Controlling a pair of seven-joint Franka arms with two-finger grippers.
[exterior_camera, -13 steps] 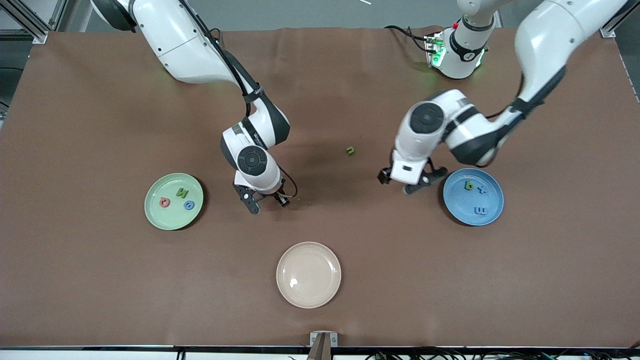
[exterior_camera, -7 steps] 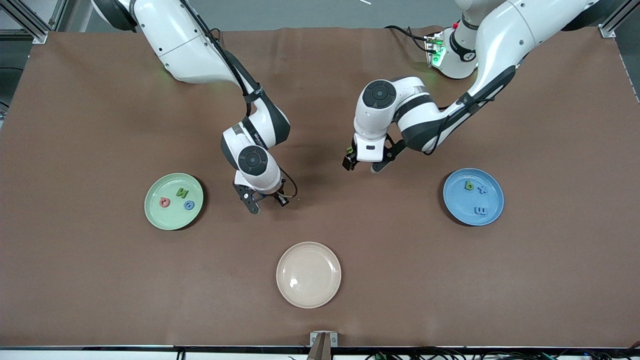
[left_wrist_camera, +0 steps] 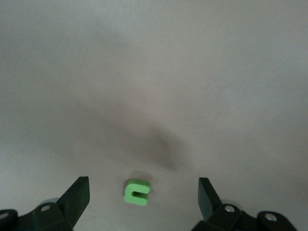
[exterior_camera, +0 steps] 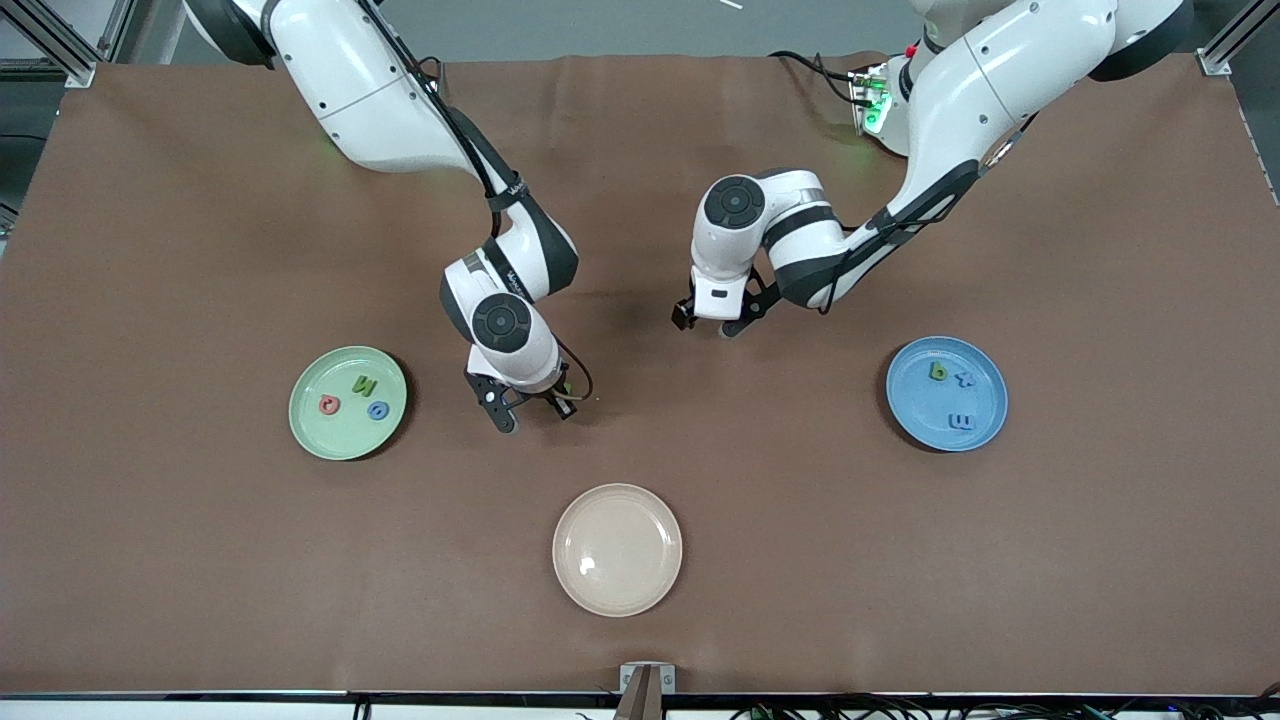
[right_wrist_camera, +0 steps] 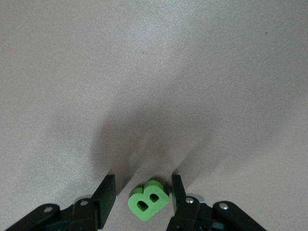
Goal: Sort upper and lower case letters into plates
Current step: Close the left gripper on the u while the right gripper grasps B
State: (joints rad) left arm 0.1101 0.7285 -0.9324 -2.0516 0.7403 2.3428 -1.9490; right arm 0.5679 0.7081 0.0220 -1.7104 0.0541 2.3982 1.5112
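Letters lie in two plates here, and two more lie on the brown surface [exterior_camera: 200, 560].

The mint green plate [exterior_camera: 340, 436] sits toward the right arm's end. In it I see a green N [exterior_camera: 364, 384], a red letter [exterior_camera: 329, 404] and a blue O [exterior_camera: 378, 410]. The blue plate [exterior_camera: 918, 415] sits toward the left arm's end. It holds a green b [exterior_camera: 938, 372], a little blue letter [exterior_camera: 964, 378] just beside the b, and one more blue letter [exterior_camera: 962, 422] nearer the front camera. A cream plate [exterior_camera: 617, 585] lies between those two plates and closer to the front camera.

The right hand [exterior_camera: 522, 402] is low down beside the mint green plate, on the side toward the middle of the surface. A green B [right_wrist_camera: 148, 199] lies flat on the surface right at this hand. The hand is closing but is not pinching it yet.

The left hand [exterior_camera: 710, 322] is spread wide and holds nothing. It hangs over the middle of the surface. Under it lies a small green letter [left_wrist_camera: 137, 191] with an open gap in it, flat on the bare surface. Each finger [left_wrist_camera: 78, 190] stands well apart from it. This small letter lies in no plate. It is farther from the front camera than all three plates.
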